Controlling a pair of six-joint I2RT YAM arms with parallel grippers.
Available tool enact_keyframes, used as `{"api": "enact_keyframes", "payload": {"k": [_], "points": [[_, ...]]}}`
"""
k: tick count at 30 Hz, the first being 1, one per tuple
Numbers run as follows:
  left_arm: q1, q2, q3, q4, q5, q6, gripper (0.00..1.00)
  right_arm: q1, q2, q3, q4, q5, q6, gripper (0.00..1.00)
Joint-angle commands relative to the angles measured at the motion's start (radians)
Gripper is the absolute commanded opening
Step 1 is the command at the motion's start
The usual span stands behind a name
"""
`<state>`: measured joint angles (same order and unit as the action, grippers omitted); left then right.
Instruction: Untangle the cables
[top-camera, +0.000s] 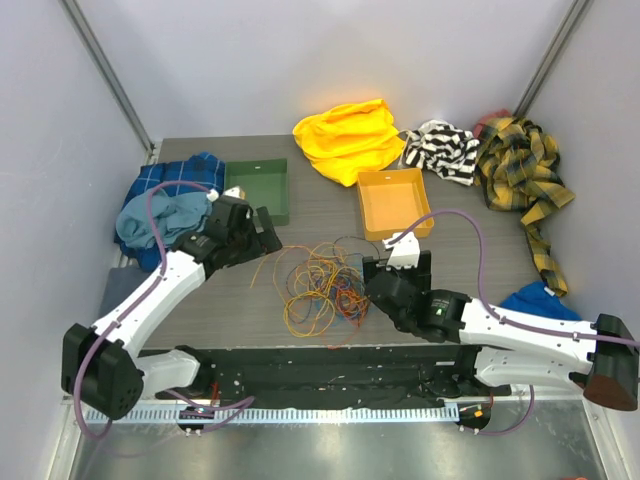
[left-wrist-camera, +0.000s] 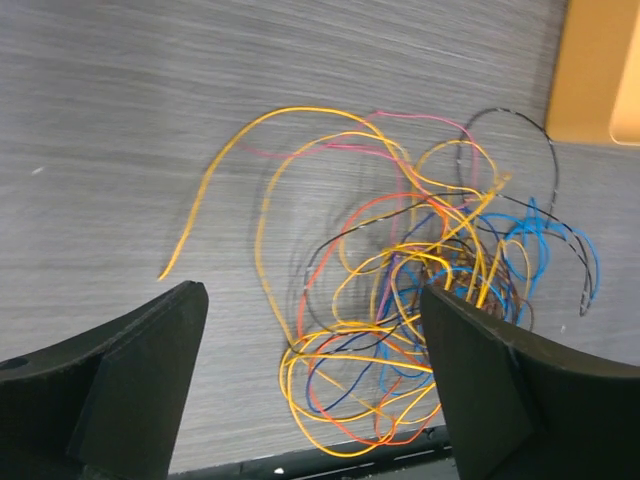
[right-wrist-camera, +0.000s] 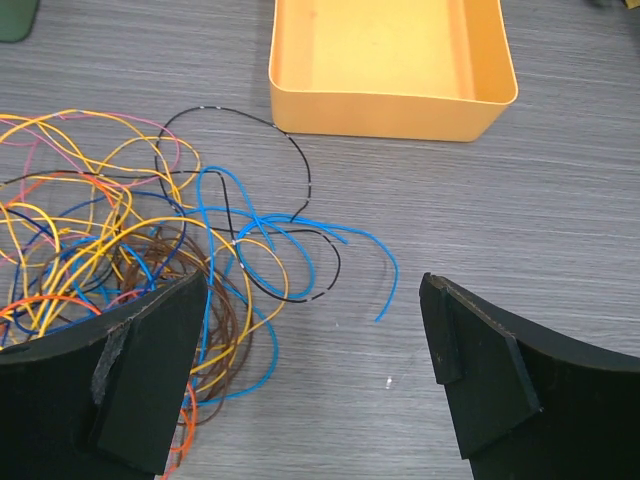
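The left gripper (left-wrist-camera: 310, 300) is wide open and holds nothing. The right gripper (right-wrist-camera: 312, 290) is wide open too, and empty. The cables (top-camera: 315, 285) lie in a messy pile on the table (top-camera: 470, 260), between both arms, near the orange tray (top-camera: 393, 200).

- Orange tray (top-camera: 393, 200): just ahead of the right gripper (top-camera: 398, 262).
- Green tray (top-camera: 258, 188): just beyond the left gripper (top-camera: 268, 232).
- Yellow cloth (top-camera: 348, 138): heaped farther out, between the two trays.
- Striped cloth (top-camera: 442, 150) and plaid shirt (top-camera: 520, 175): far right of the right gripper.
- Blue checked cloth (top-camera: 175, 185): left of the left gripper.
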<state>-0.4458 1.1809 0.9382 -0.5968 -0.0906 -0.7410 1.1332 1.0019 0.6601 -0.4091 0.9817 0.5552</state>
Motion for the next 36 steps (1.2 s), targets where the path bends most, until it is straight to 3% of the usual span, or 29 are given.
{"api": "enact_keyframes", "payload": {"k": [1,6,14,23,26,29,30,33,36], "points": [[-0.054,0.049,0.024,0.163,0.134,0.075,0.9,0.002,-0.006,0.022,0.064,0.003,0.04,0.96],[-0.14,0.14,0.091,0.187,0.005,0.138,0.9,0.002,-0.017,0.027,0.055,-0.005,0.037,0.95],[-0.206,0.319,0.189,0.163,0.0,0.173,0.89,0.002,-0.066,0.006,0.035,-0.005,0.055,0.95],[-0.211,0.428,0.218,0.137,-0.023,0.163,0.78,0.003,-0.121,-0.034,0.033,-0.006,0.072,0.95],[-0.212,0.444,0.229,0.143,-0.009,0.16,0.69,0.002,-0.114,-0.037,0.032,-0.009,0.075,0.95],[-0.214,0.464,0.246,0.144,-0.005,0.158,0.44,0.003,-0.112,-0.039,0.03,-0.006,0.077,0.95],[-0.215,0.471,0.252,0.144,-0.011,0.158,0.28,0.004,-0.112,-0.039,0.027,-0.006,0.078,0.95],[-0.22,0.48,0.257,0.146,-0.009,0.158,0.22,0.003,-0.12,-0.045,0.026,-0.002,0.081,0.95],[-0.22,0.485,0.254,0.143,-0.006,0.158,0.22,0.002,-0.126,-0.051,0.026,-0.002,0.084,0.95]]}}
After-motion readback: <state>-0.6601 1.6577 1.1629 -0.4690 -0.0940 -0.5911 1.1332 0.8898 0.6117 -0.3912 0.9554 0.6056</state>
